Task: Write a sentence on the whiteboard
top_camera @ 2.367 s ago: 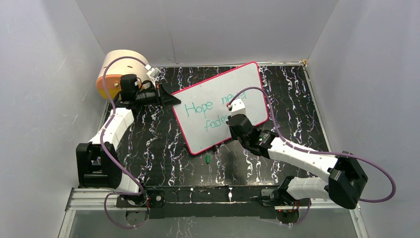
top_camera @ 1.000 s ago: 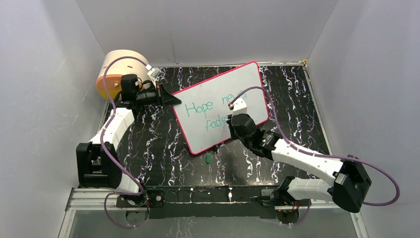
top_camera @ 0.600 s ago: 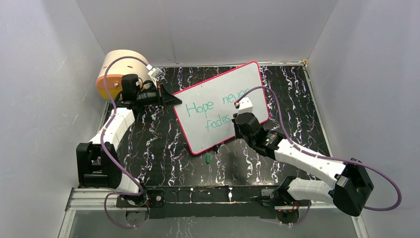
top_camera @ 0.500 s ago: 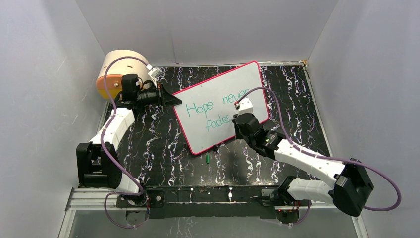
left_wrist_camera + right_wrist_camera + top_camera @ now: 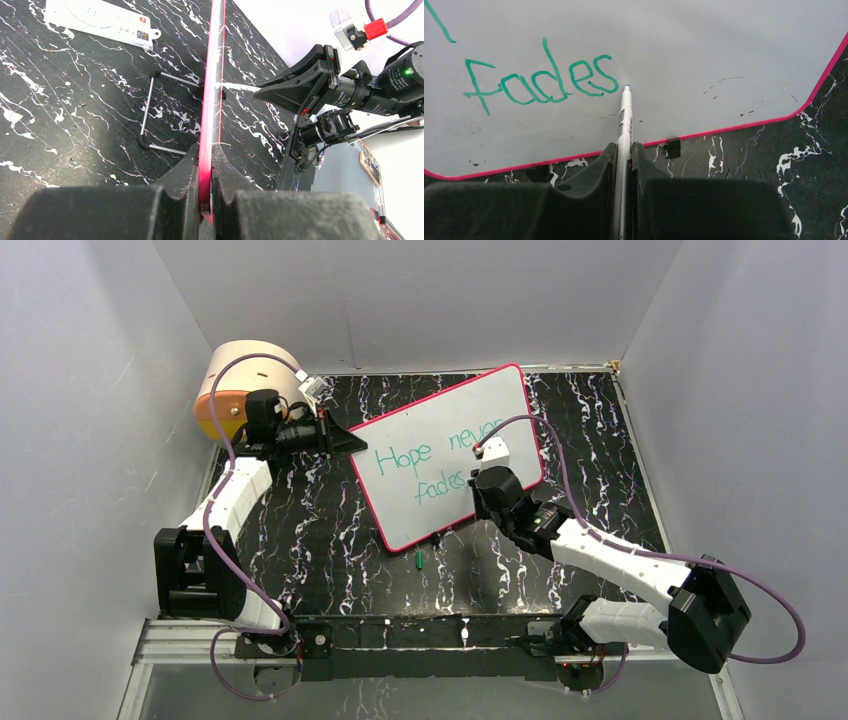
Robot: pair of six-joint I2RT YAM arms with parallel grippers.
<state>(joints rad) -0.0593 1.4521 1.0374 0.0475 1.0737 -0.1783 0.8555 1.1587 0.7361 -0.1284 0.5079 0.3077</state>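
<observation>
The whiteboard (image 5: 440, 415), white with a pink-red rim, stands tilted at the table's middle. The sentence (image 5: 425, 465) is in teal, "Hope never" above "fades". My left gripper (image 5: 352, 441) is shut on the board's left rim; in the left wrist view the rim (image 5: 215, 75) runs edge-on between its fingers (image 5: 186, 167). My right gripper (image 5: 624, 150) is shut on a white pen (image 5: 625, 117). The pen's tip sits just right of the last letter of "fades" (image 5: 541, 82). From above, the right gripper (image 5: 478, 490) hangs over the board's lower right part.
A green pen cap (image 5: 419, 560) lies on the black marbled table in front of the board. A round tan and orange object (image 5: 245, 380) stands at the back left. A white printed card (image 5: 100, 20) and a wire stand (image 5: 150, 110) lie behind the board. Grey walls close in on three sides.
My right arm has slid right along the lower line with the pen, uncovering the ends of "never" and "fades". The left arm and the board have not moved.
</observation>
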